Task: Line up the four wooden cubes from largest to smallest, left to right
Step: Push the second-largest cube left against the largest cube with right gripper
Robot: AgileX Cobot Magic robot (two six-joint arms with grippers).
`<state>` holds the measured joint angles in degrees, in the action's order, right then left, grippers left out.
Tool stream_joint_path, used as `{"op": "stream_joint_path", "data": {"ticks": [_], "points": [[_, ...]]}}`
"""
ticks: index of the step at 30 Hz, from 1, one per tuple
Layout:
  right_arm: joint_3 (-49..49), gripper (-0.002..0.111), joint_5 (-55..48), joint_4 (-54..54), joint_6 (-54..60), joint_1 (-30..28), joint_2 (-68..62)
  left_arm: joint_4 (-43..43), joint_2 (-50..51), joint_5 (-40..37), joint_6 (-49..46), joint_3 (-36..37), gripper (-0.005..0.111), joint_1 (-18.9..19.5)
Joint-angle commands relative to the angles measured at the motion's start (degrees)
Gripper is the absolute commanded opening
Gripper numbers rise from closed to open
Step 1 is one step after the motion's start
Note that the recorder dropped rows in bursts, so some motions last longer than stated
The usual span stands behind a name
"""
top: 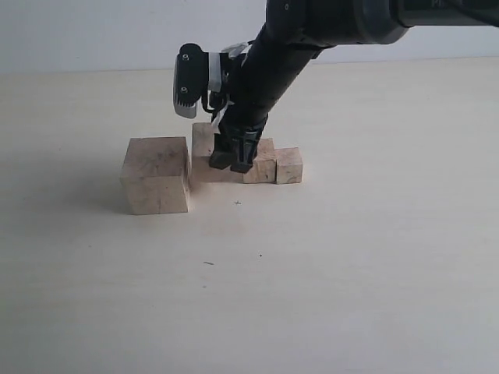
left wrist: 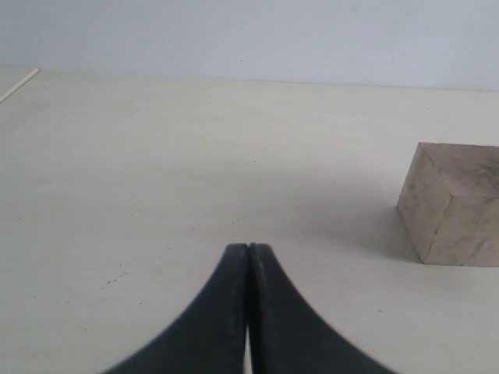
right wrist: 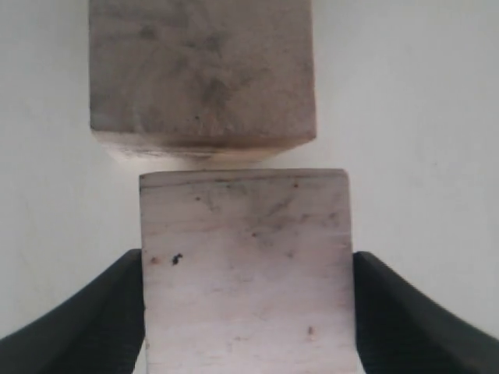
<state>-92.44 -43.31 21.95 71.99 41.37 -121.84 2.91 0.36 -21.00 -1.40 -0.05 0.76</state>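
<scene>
Pale desk under a blank white wall carries all four cubes. The second cube sits at the back of the group. The right gripper is clamped on it, with black fingers flush against two opposite sides. To its right stand the third cube and the smallest cube, seemingly touching each other. To its left the largest cube stands nearer the camera, out of line with the rest. The size order already looks right, so straightening the row is probably what remains.

The held cube is close against its neighbours, so sliding it could nudge the third cube. A skewed grip could also twist it out of square.

Only the right wrist view shows the finger contact, and a neighbouring cube just beyond the held one; which neighbour, I cannot tell. Only the exterior view shows the whole row. The left wrist view alone shows the left gripper, its fingers pressed together and empty, well above bare desk.
</scene>
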Motion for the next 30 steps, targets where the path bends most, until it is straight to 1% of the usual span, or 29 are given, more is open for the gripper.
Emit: {"op": "stream_joint_path", "data": {"ticks": [1,22,30], "points": [[0.0,0.000,-0.6,3.2,3.4,-0.1,-1.8,0.4,-0.4,0.8,-0.1,0.0,0.000,-0.3],[0.0,0.000,-1.9,8.7,8.7,-0.1,-4.2,0.4,-0.4,0.8,-0.1,0.0,0.000,-0.3],[0.0,0.000,-0.1,9.8,9.0,-0.1,-4.2,0.4,-0.4,0.8,-0.1,0.0,0.000,-0.3]]}}
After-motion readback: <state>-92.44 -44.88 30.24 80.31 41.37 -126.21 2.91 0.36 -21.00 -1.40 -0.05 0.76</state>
